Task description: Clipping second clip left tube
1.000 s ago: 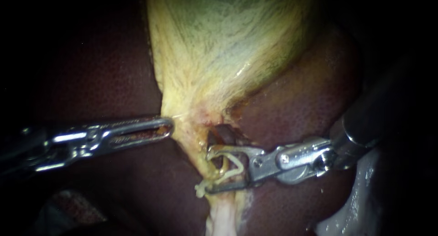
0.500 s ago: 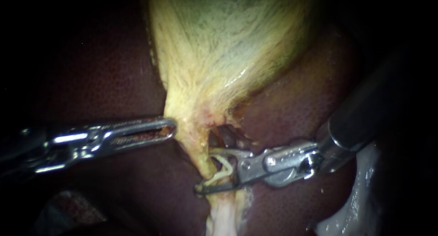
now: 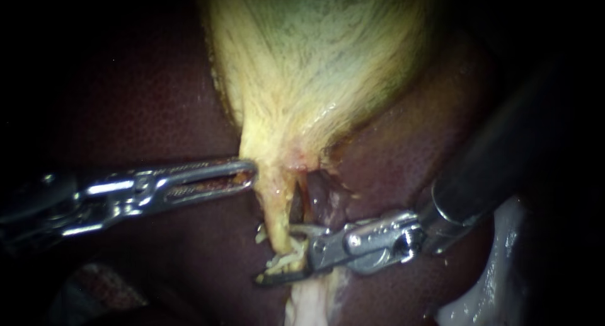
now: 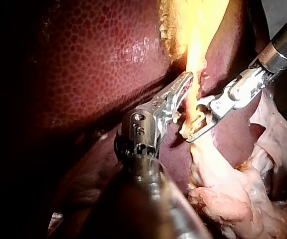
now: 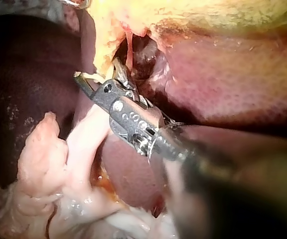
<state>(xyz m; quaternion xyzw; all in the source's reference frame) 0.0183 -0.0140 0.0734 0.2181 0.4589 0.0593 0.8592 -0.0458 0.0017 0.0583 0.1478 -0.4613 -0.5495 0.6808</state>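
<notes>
The yellow-green gallbladder narrows to a neck against the dark liver. From the neck a thin yellow tube, the left tube, runs down, with a dark gap to its right. My right instrument comes in from the right with its jaws open astride this tube, one on either side, and a pale clip between them. The right wrist view shows the same open jaws, and so does the left wrist view. My left instrument has its jaws shut on the edge of the gallbladder's neck.
Pale fatty tissue hangs below the tube and spreads wide lower down in the wrist views. Liver surrounds the neck on both sides. A whitish glistening fold lies at the lower right.
My right instrument has slid left and down along the tube, its jaws still open around it. My left instrument has shifted right, carrying the neck with it.
</notes>
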